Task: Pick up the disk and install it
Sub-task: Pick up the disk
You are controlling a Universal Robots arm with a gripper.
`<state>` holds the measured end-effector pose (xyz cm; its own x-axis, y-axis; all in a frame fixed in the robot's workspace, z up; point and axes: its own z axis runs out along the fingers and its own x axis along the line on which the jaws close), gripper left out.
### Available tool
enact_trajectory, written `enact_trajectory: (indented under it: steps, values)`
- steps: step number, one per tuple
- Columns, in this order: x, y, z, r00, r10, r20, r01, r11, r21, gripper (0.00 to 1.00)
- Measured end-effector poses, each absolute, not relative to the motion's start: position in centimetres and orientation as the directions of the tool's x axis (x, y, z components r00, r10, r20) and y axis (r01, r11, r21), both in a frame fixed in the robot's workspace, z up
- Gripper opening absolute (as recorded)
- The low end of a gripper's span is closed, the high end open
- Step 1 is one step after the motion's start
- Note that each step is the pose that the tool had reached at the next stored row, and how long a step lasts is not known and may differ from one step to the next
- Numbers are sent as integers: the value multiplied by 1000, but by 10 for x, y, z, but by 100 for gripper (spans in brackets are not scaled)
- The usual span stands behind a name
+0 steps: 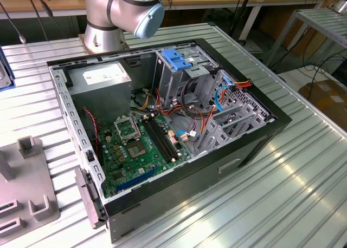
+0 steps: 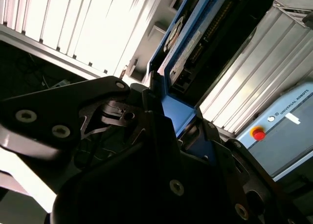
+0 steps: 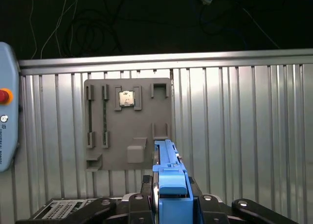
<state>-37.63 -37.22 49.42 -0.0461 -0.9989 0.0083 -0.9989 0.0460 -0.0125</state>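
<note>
1. Closest to the lens in the second wrist view is my gripper [image 2: 178, 119], its black fingers clamped on the blue carrier frame of the disk [image 2: 188, 50]. The disk juts out from the fingers on a slant, held clear above the ribbed metal table [image 2: 83, 28]. A grey pendant [image 2: 288, 131] with a red button [image 2: 257, 134] lies on the table beyond it.
2. In the first wrist view I see the disk [image 3: 168, 165] edge-on, upright between my fingers, with the gripper [image 3: 171, 197] closed on both sides of its frame. Below it lies a grey fixture plate [image 3: 127, 131] on the table [image 3: 244, 136], with a small chip [image 3: 126, 98] seated in one pocket.
3. In the exterior view, the open computer case [image 1: 244, 145] lies on its side on the table [image 1: 293, 194], the motherboard [image 1: 141, 145] facing up. A grey box [image 1: 100, 80] with a white sticker sits in the corner nearest my arm's base [image 1: 116, 15], and a blue clip [image 1: 177, 59] tops the metal drive cage [image 1: 179, 85].
</note>
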Motion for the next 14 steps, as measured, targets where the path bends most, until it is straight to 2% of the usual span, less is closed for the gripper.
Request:
enact_trajectory:
  steps: [14]
  values:
    - [-367,-372,495,-46,-999,8,-999,46,-12,37]
